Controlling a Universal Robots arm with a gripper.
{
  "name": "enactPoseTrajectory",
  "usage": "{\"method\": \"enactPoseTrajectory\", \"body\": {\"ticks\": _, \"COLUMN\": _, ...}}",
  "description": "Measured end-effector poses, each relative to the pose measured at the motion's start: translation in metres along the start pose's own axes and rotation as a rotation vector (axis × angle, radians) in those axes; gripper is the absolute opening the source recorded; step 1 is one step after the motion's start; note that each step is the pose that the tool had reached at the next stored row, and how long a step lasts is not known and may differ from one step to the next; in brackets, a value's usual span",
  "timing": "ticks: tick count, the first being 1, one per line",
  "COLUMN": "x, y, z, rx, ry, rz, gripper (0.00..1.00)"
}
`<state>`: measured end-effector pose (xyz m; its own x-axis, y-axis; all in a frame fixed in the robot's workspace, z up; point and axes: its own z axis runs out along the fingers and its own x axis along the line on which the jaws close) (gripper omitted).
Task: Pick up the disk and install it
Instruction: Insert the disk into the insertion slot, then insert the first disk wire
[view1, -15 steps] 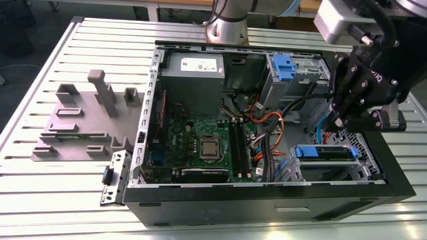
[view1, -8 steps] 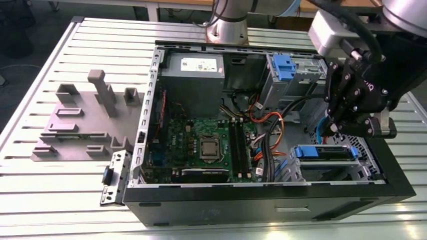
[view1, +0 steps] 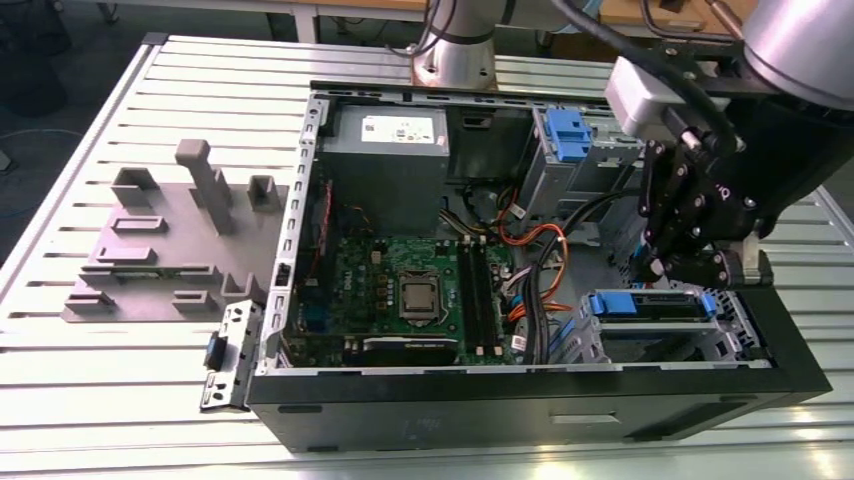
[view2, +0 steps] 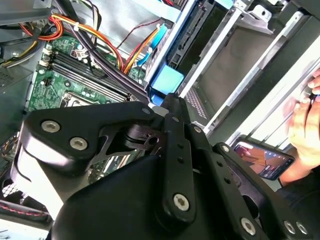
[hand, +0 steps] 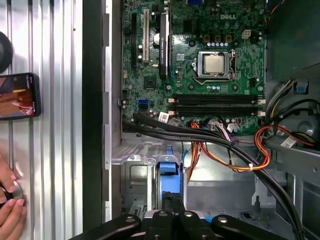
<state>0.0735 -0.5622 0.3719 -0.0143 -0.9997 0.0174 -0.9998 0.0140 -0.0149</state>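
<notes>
The disk (view1: 647, 305) shows as a blue caddy edge seated in the metal drive bay at the front corner of the open computer case, on the exterior view's right. My gripper (view1: 687, 268) hangs right over it. In the first wrist view the fingers (hand: 172, 202) stand close together, their tips at the end of the disk's blue caddy (hand: 168, 172), which sits down in the bay. The second wrist view shows the gripper's black linkage and its tip (view2: 172, 100) close by the blue caddy (view2: 167, 80).
The case (view1: 534, 400) lies open on a slatted table, with the motherboard (view1: 400, 290), a grey power supply (view1: 387, 160) and orange cables (hand: 225, 145) beside the bay. Another blue caddy (view1: 567, 135) sits at the case's far end. A grey fixture (view1: 167, 240), a phone (hand: 17, 96) and a hand (hand: 10, 200) are outside it.
</notes>
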Motion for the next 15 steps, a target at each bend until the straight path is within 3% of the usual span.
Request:
{"method": "enactPoseTrajectory", "body": {"ticks": 5, "x": -0.0001, "y": 0.0001, "z": 0.0088, "rx": 0.0, "ry": 0.0, "rz": 0.0, "gripper": 0.11}}
{"method": "enactPoseTrajectory", "body": {"ticks": 8, "x": -0.0002, "y": 0.0001, "z": 0.0093, "rx": 0.0, "ry": 0.0003, "rz": 0.0, "gripper": 0.11}}
{"method": "enactPoseTrajectory", "body": {"ticks": 10, "x": -0.0003, "y": 0.0003, "z": 0.0173, "rx": 0.0, "ry": 0.0001, "rz": 0.0, "gripper": 0.11}}
{"method": "enactPoseTrajectory", "body": {"ticks": 15, "x": -0.0003, "y": 0.0002, "z": 0.0177, "rx": 0.0, "ry": 0.0, "rz": 0.0, "gripper": 0.11}}
